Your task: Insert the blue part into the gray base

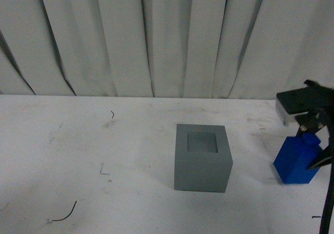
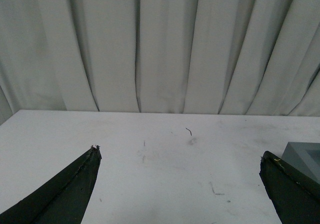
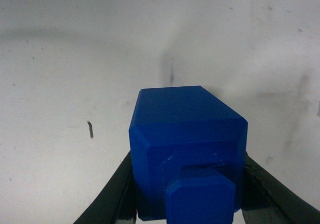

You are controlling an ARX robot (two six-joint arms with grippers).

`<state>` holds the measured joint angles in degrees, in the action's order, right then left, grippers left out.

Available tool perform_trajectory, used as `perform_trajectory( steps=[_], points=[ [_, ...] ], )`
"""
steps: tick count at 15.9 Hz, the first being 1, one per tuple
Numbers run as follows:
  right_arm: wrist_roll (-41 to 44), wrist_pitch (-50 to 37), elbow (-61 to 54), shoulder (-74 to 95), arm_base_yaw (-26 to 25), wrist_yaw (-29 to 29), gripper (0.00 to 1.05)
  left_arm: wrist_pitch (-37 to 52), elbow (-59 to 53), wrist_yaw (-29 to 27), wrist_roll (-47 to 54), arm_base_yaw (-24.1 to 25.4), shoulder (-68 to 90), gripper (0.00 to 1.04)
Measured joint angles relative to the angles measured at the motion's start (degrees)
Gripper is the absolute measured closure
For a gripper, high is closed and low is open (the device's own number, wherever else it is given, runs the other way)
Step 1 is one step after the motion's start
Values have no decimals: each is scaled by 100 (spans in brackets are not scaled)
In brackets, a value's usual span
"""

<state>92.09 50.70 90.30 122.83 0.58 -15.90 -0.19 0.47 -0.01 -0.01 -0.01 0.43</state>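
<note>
Right gripper (image 3: 189, 159) was mostly cut off at the edge of the front view, so its fingers (image 3: 116, 194) were hard to make out there. The wrist cam was clearer: jaws clamped on both sides of the blue block (image 1: 297, 162), knob (image 3: 200, 199) up, block bottom out of sight. The gray cube (image 1: 202, 158) sat well apart from those jaws, toward the robot's left, recess open on top, with bare table (image 1: 104, 140) in between. Left gripper (image 2: 180, 154) was spread wide and empty, with only a corner of the cube peeking past one finger.
</note>
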Motion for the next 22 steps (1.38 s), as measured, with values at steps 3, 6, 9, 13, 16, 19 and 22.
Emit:
perform_trajectory(
  steps=[3, 6, 9, 13, 16, 19, 22],
  points=[
    [55, 407, 354, -345, -210, -203, 58, 0, 0, 0, 0, 0, 0, 7],
    [46, 767, 723, -568, -85, -210, 58, 0, 0, 0, 2, 0, 0, 7],
    [-61, 999, 791, -592, 330, -221, 58, 0, 0, 0, 2, 0, 0, 7],
    [-507, 1095, 1027, -507, 791, -348, 58, 0, 0, 0, 2, 0, 0, 7],
    [-868, 1130, 1266, -205, 1235, -387, 58, 0, 0, 2, 2, 0, 0, 7],
    [-1272, 1233, 1622, 85, 1810, -383, 58, 0, 0, 0, 2, 0, 0, 7],
    [-1545, 1318, 1989, 389, 1974, -280, 58, 0, 0, 0, 2, 0, 0, 7]
  ],
)
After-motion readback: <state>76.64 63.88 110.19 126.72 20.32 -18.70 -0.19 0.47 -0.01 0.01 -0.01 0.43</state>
